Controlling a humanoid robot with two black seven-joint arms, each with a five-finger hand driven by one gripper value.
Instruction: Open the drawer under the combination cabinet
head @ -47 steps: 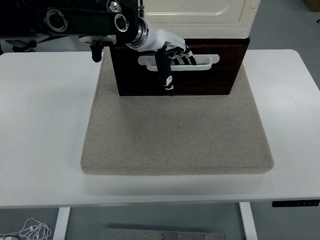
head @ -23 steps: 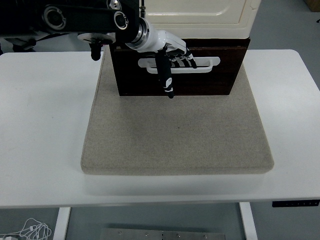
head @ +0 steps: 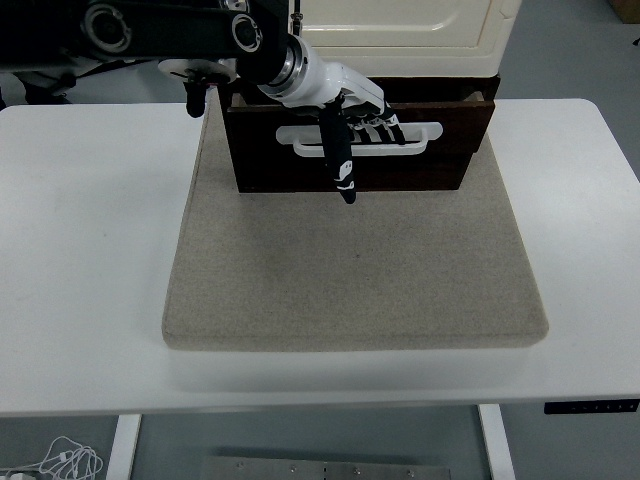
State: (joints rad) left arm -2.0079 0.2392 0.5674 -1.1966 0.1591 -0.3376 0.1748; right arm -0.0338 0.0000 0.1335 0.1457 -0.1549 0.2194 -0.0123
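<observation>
drawer [head: 400,165]: dark wood, under the cream cabinet [head: 400,25] on a grey mat [head: 350,270] | handling: stiff, likely slides with some drag | hold: white handle [head: 420,133] | left hand [head: 360,115]: fingers apparently hooked in the handle, thumb down

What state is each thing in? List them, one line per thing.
drawer: pulled partly out, its top rim showing below the cabinet.
drawer handle: white, gripped near its middle.
left hand: fingers hooked through the handle, thumb pointing down over the drawer front.
cream cabinet door: shut.
grey mat: flat on the white table, bearing the cabinet.
</observation>
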